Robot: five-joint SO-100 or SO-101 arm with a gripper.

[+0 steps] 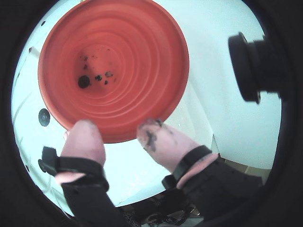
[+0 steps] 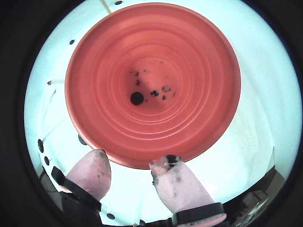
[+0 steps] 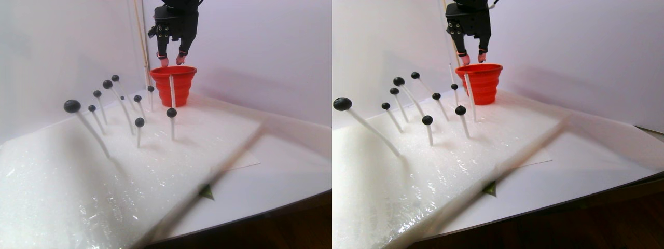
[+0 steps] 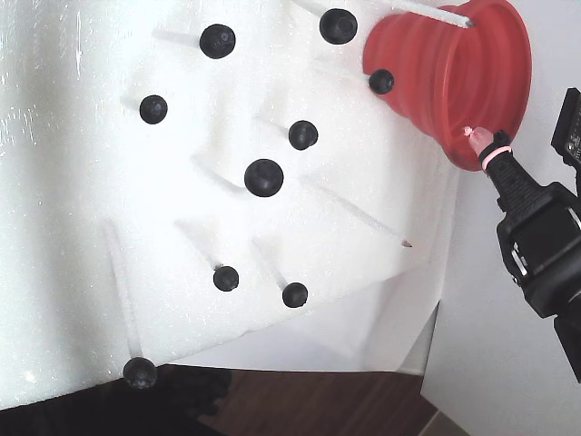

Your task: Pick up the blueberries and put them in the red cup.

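Overhead, tool (image 2: 130, 163) released (fingers stained) above red cup (image 2: 94, 94), white foam sheet (image 3: 78, 181), pale wall (image 3: 259, 41).

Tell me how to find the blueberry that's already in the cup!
Start at the big red cup, the only red thing on the white table, and look straight down inside it in a wrist view. At the bottom sits one round black blueberry. The other dark marks beside it are just small smudgy specks, and every other blueberry stands outside on a white stick.
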